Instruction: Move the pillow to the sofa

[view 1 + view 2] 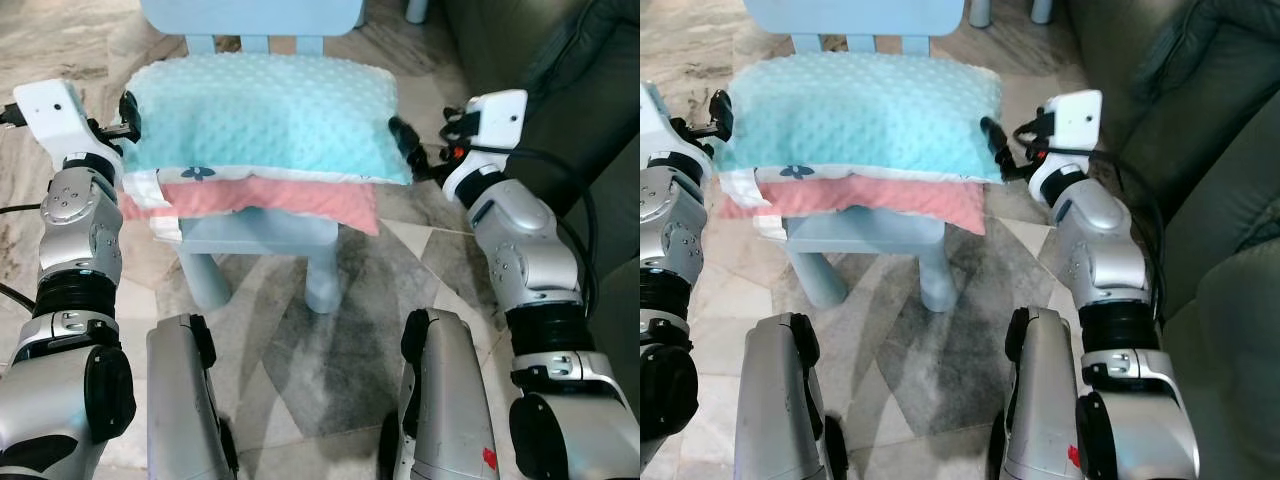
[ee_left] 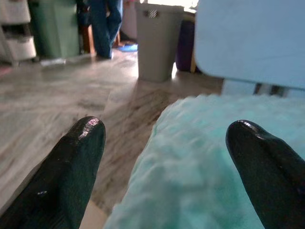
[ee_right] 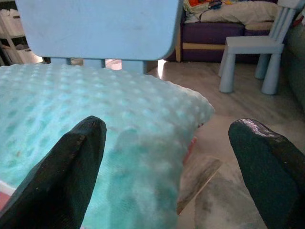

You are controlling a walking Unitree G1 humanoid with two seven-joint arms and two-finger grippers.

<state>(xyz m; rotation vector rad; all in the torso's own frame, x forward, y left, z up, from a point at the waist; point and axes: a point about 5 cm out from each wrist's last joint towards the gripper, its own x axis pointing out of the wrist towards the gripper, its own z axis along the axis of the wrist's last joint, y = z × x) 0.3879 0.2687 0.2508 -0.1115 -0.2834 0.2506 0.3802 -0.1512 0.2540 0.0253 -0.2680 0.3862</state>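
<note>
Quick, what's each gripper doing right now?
Left gripper: open, at the pillow's left end.
Right gripper: open, at its right end.

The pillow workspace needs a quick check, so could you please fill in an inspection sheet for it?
Surface: small light blue chair on a marbled tile floor.
Job's things: turquoise dotted pillow lying on the chair seat, on a pink cushion; dark sofa on the robot's right.
Clutter: nothing seen on the chair besides the pillow and cushion.
Grippers: left gripper open at the pillow's left end; right gripper open at its right end, neither closed on it.
Cables: black cable running along the right arm.
Surroundings: grey bin, a person's legs, another light blue chair.
</note>
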